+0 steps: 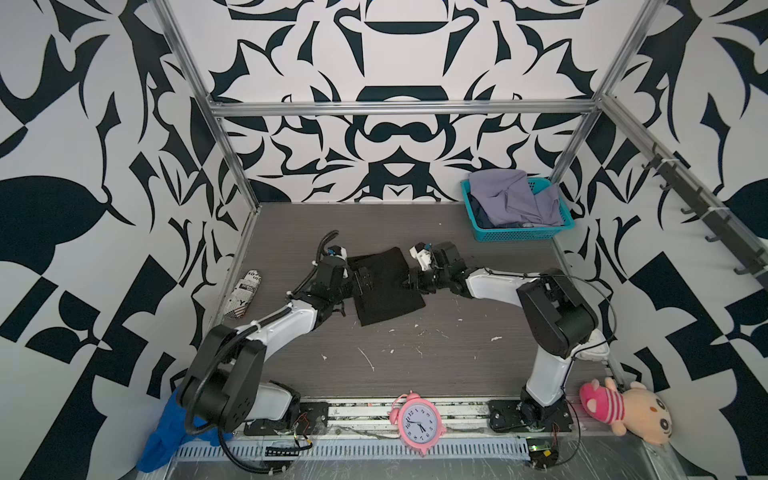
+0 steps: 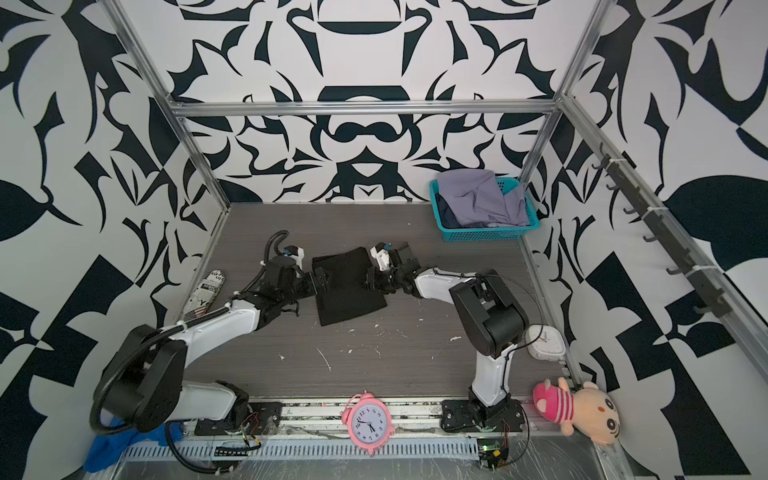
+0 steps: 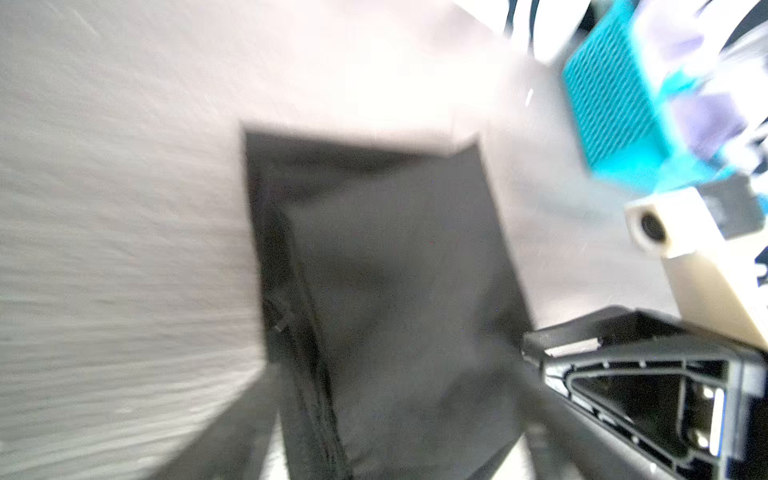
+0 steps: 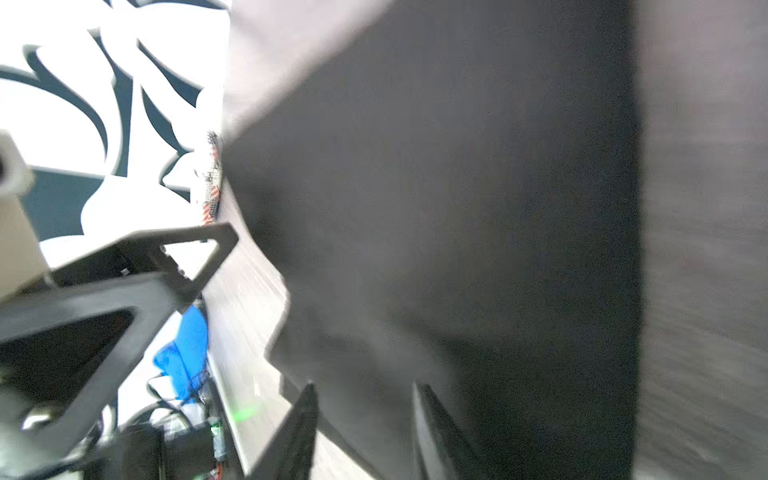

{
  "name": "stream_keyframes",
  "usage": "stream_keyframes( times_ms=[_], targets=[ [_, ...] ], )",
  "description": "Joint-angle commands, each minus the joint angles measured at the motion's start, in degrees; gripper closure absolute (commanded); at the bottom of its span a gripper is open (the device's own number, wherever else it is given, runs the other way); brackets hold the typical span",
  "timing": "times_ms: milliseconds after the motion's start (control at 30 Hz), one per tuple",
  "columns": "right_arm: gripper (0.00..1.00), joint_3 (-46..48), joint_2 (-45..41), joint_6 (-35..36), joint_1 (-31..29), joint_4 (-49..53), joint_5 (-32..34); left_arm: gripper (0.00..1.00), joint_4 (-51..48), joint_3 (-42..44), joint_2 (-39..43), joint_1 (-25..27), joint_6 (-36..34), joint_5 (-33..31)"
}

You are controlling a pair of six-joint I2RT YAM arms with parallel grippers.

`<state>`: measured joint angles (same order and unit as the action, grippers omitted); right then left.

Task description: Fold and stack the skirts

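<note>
Top views both show the black skirt (image 1: pixel 384 291) lying flat mid-table (image 1: pixel 415 361), a bit askew. The left gripper (image 1: pixel 360 284) is at its left edge and the right gripper (image 1: pixel 412 284) at its right edge. From up there I can't read the jaws at all.

The wrist cams fill that in, blur and all. In the left wrist view the skirt (image 3: pixel 395 291) lies flat with a seam running down one side, and the left claw's fingers are dark streaks set wide apart with nothing pinched. In the right wrist view the right claw's fingertips (image 4: pixel 307 415) are apart with a narrower gap, just over the cloth (image 4: pixel 457 208) and not clamping it.

Only the right wrist view looks back at the blue cloth (image 4: pixel 183 353) at the near left. A white clock (image 2: pixel 544 340) by the right wall shows clearly in a top view, and neither wrist cam catches it. Same goes for the pink clock (image 1: pixel 417 419) and plush toy (image 1: pixel 623 405) along the near edge.

The teal basket (image 1: pixel 519 237) sits far right. The lavender skirt (image 1: pixel 511 199) is heaped on top, spilling over the far rim, and a dark blue skirt (image 1: pixel 482 216) peeks out beneath it on the left.
</note>
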<state>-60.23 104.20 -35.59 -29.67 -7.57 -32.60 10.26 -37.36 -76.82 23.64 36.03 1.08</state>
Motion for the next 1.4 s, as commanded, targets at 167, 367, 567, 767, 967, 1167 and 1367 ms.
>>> stream_keyframes(
  times_ms=[167,367,567,767,967,1167,1367],
  targets=[
    [0.11,-12.5,5.22,6.15,2.94,13.72,12.54,0.01,1.12,2.63,-4.49,-7.34,3.67,9.61],
    [0.11,-15.31,9.99,6.21,2.95,13.39,7.92,0.0,8.93,4.7,-10.86,-6.64,5.42,13.01],
    [0.17,-13.1,11.71,5.64,2.92,10.69,4.88,0.0,15.77,6.52,-17.35,-5.9,6.54,14.49],
    [0.25,-11.23,13.04,3.11,2.86,7.27,1.99,0.12,22.13,6.1,-24.26,-4.12,8.84,15.5],
    [0.3,-11.01,13.79,0.75,2.78,4.04,0.29,0.66,23.66,6.17,-25.15,-3.36,9.95,14.35],
    [0.32,-11.3,12.72,0.62,2.78,3.12,0.01,0.96,16.2,2.63,-22.07,-3.84,5.12,12.48],
    [0.29,-10.93,7.78,3.13,2.78,5.13,1.75,1.0,8.27,-3.73,-20.43,-7.4,-1.9,14.13]
  ],
)
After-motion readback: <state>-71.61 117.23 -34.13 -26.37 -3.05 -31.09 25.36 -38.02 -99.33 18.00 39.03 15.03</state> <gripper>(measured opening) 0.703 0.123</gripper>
